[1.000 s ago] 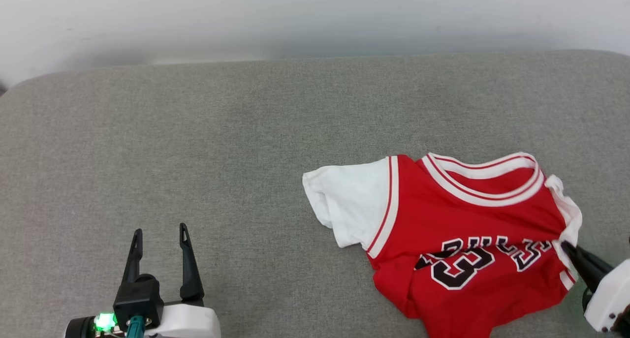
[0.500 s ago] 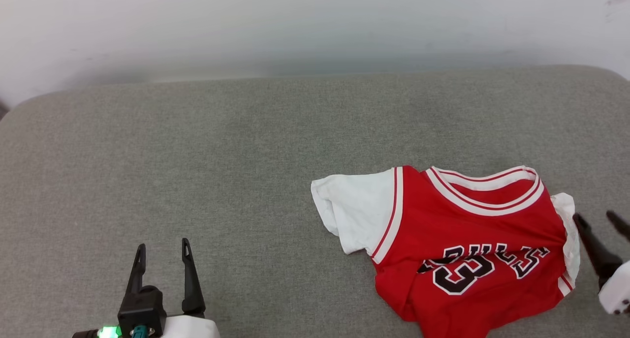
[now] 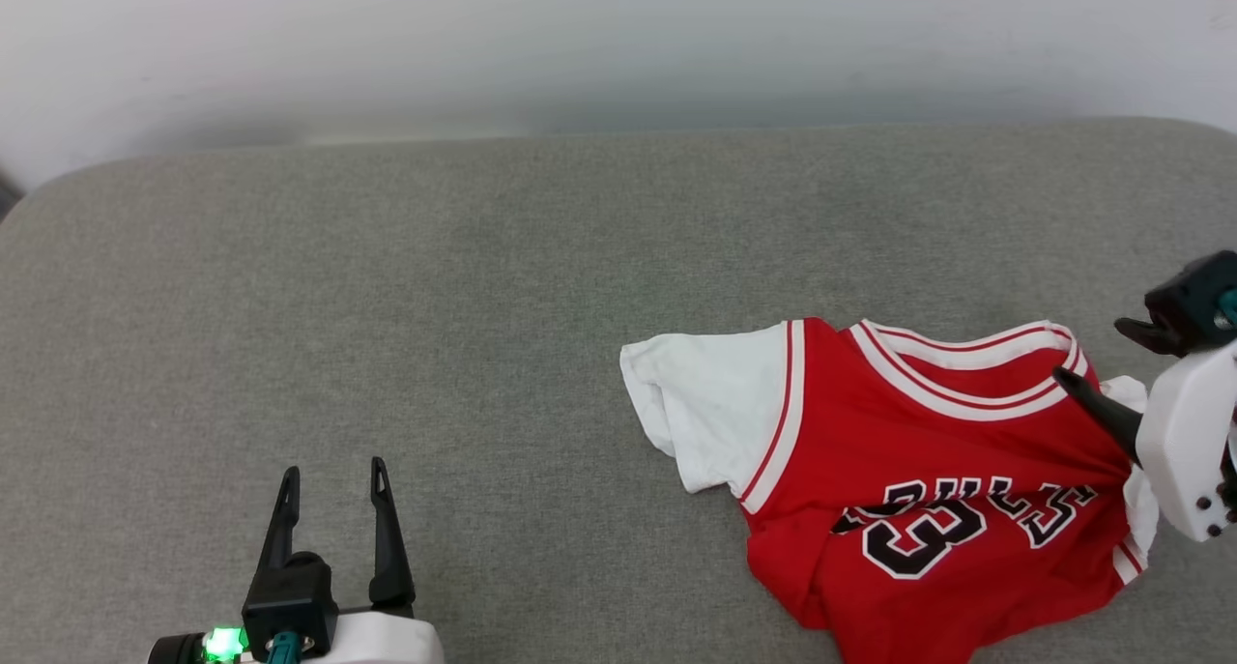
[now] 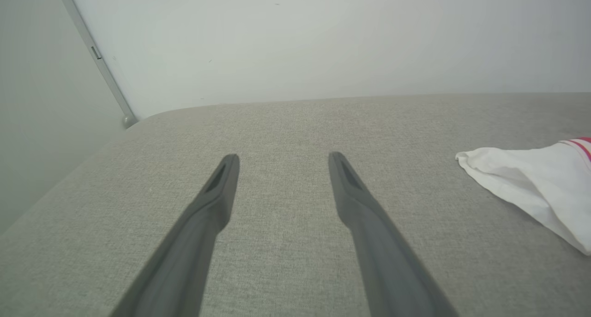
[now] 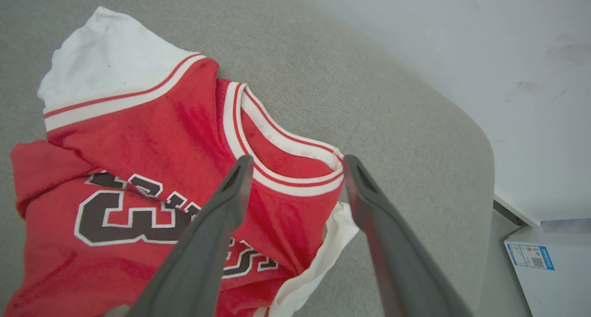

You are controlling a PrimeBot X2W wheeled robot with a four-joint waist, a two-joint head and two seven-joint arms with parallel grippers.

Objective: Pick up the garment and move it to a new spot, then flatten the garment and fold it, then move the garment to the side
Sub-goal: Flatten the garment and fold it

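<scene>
Garment [image 3: 918, 490]: crumpled, on right near part of desk [image 3: 483, 287]; collar toward far edge, white sleeve pointing left.
Right hand [image 3: 1089, 350]: spread wide, empty, poised over collar's right corner; nearer hand.
Left hand [image 3: 334, 469]: wide, empty, well apart to garment's left.

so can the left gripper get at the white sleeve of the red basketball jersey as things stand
Probably yes: the left gripper stands open, and bare grey fabric surface lies between it and the white sleeve.
</scene>
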